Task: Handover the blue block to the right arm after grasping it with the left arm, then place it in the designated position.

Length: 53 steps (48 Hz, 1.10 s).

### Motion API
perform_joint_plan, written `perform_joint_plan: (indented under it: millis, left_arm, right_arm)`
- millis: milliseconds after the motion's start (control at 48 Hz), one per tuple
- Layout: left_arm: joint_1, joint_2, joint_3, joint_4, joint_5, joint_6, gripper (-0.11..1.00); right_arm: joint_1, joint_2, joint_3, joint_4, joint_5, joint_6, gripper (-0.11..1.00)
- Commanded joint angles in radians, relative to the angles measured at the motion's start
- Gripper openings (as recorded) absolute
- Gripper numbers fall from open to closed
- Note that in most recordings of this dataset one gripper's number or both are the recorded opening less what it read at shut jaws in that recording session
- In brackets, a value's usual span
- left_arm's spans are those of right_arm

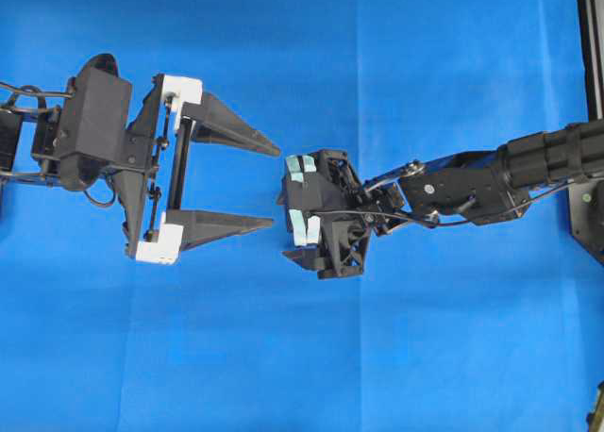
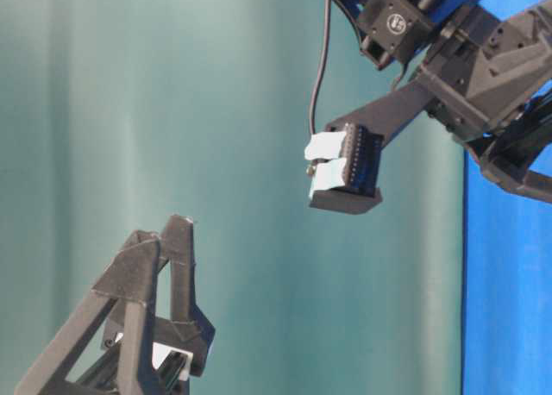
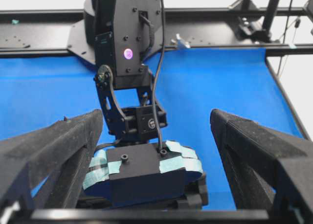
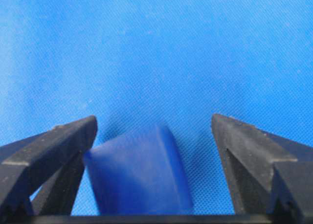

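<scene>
Now | blue block (image 4: pixel 139 172): blurred between right arm's fingers (image 4: pixel 49 150), touching left one, apart from the other, over the worktop (image 4: pixel 156 48) | right fingers wide, releasing | left arm's fingers (image 1: pixel 231 177) wide, empty | block likely light, stiff; grip flat opposite faces.

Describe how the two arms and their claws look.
Both arms are black with pointed two-finger claws. The left claw carries white plastic brackets. The right claw is trimmed with pale mint-green tape, and a thin black cable runs along it.
</scene>
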Motion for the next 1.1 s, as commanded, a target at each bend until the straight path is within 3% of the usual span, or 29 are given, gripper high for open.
perform_joint_plan:
  millis: [0,250,688,1084]
  left_arm:
    - [0.003,-0.009,-0.023,-0.002,-0.003,0.002,0.93]
    - [0.003,-0.012,-0.023,-0.002,-0.005,0.000,0.93]
    - [0.003,-0.011,-0.026,-0.002,-0.005,0.000,0.93]
    - [0.003,-0.011,-0.028,-0.002,-0.003,0.000,0.93]
  right_arm:
    - [0.003,-0.018,-0.012,0.005,-0.002,0.003,0.90]
    - [0.015,-0.104,0.000,0.005,0.071,0.002,0.91]
    - [0.054,-0.456,0.054,0.005,0.299,0.002,0.91]
    - [0.074,-0.658,0.063,0.005,0.463,0.003,0.91]
